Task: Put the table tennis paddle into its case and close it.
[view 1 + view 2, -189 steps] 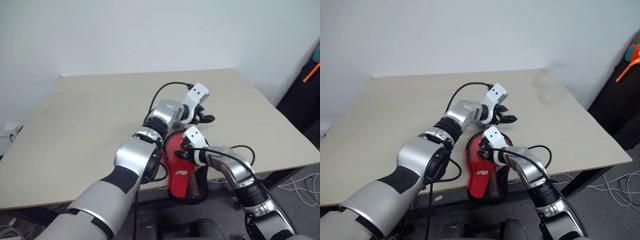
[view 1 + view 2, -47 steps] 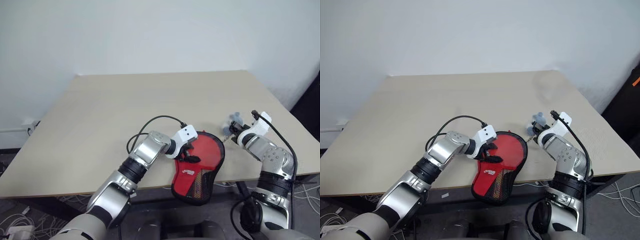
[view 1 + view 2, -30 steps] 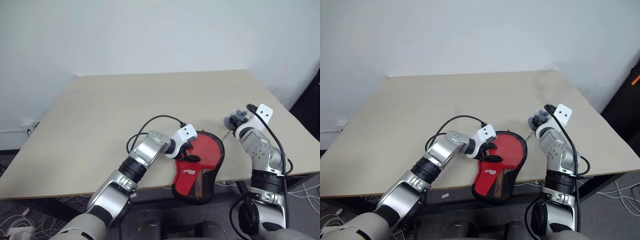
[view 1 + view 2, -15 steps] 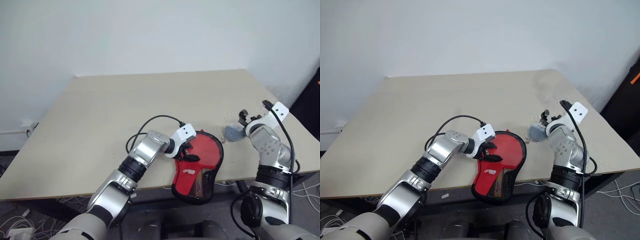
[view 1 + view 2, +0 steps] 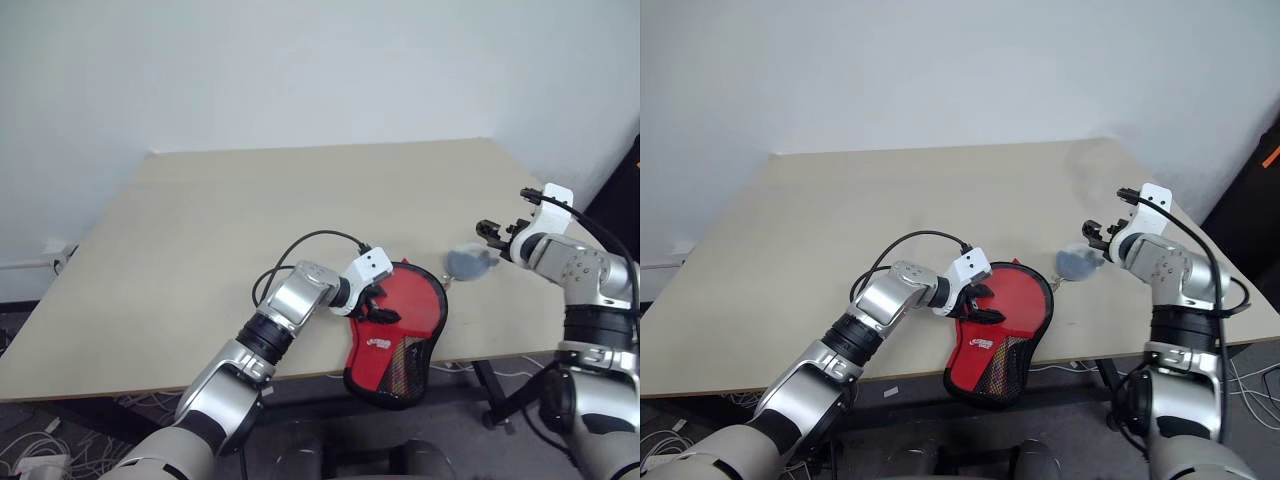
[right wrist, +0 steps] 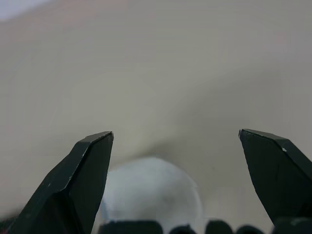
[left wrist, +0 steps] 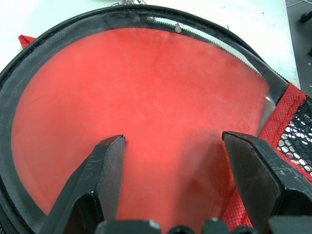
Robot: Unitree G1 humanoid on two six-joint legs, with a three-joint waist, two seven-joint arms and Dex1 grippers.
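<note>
The case (image 5: 394, 333) lies at the table's front edge, its mesh handle end hanging over the edge. The paddle's red face (image 7: 146, 92) shows through the case's clear plastic half. My left gripper (image 5: 379, 305) is open, its fingertips (image 7: 113, 146) spread wide and resting on that clear half. A zip line (image 7: 204, 36) runs round the head of the case. A small grey round pull (image 5: 468, 263) lies blurred just right of the case's head. My right gripper (image 5: 496, 237) hovers open a little right of the pull, nothing between its fingers (image 6: 92, 151).
The beige table (image 5: 250, 210) stretches wide behind and to the left of the case. Its right edge (image 5: 560, 215) runs close beside my right arm. A white wall stands behind, and cables lie on the floor at the lower left.
My right gripper has opened, let go of the grey pull and swung away to the right. The pull has dropped beside the case's head. The left gripper has come down onto the case.
</note>
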